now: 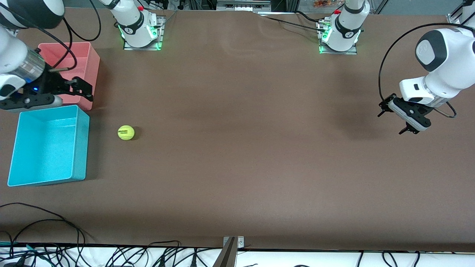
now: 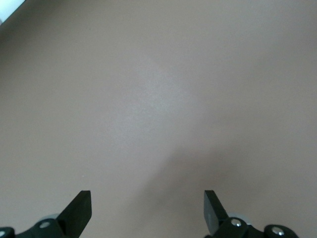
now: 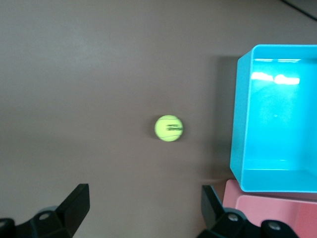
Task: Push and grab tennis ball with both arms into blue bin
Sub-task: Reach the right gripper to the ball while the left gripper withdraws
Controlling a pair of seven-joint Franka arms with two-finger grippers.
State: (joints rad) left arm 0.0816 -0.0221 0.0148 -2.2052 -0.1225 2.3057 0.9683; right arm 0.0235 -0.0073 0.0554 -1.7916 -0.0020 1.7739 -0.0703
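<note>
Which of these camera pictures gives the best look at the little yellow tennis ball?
The right wrist view: the tennis ball shows largest there, its dark logo visible, on bare table beside the blue bin. The front view shows it smaller, though with its place on the whole table. The left wrist view shows only bare table, no ball.

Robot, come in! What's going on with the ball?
Left gripper open over bare table, moving. Right gripper open over pink bin. Tennis ball on table beside blue bin. Nothing between them.
</note>
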